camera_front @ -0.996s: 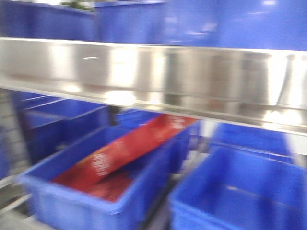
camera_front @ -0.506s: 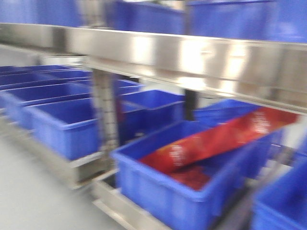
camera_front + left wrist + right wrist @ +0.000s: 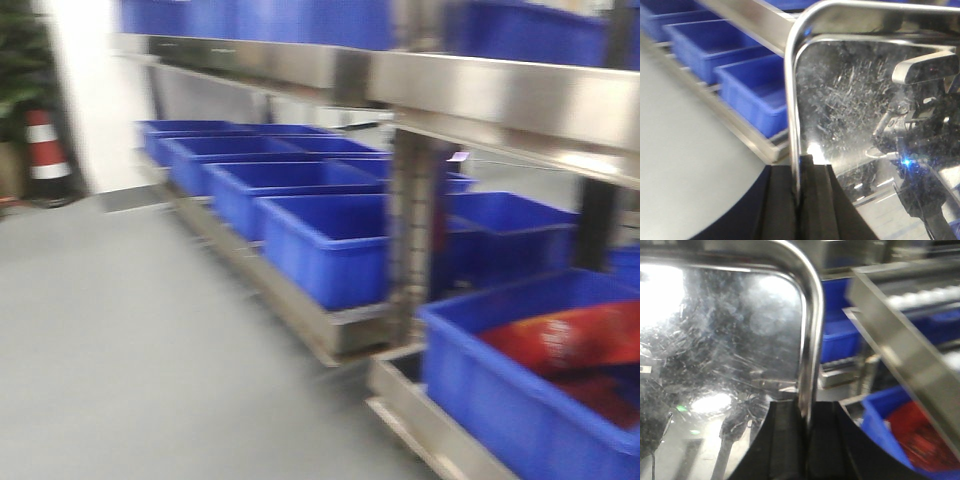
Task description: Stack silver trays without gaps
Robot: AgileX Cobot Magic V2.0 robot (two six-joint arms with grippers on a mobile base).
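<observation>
A scratched, shiny silver tray fills the right of the left wrist view. Its left rim runs down between the black pads of my left gripper, which is shut on it. In the right wrist view a silver tray fills the left side. My right gripper is shut on its right rim. Whether both views show one tray I cannot tell. The front view shows no tray and no gripper.
A steel rack with an upright post runs along the right, holding a row of blue bins. The nearest bin holds red packets. Grey floor spreads left. A striped cone stands far left.
The front view has swung left: the rack and the bin with red packets slid to the right of the picture, and the grey floor and the cone came into view.
</observation>
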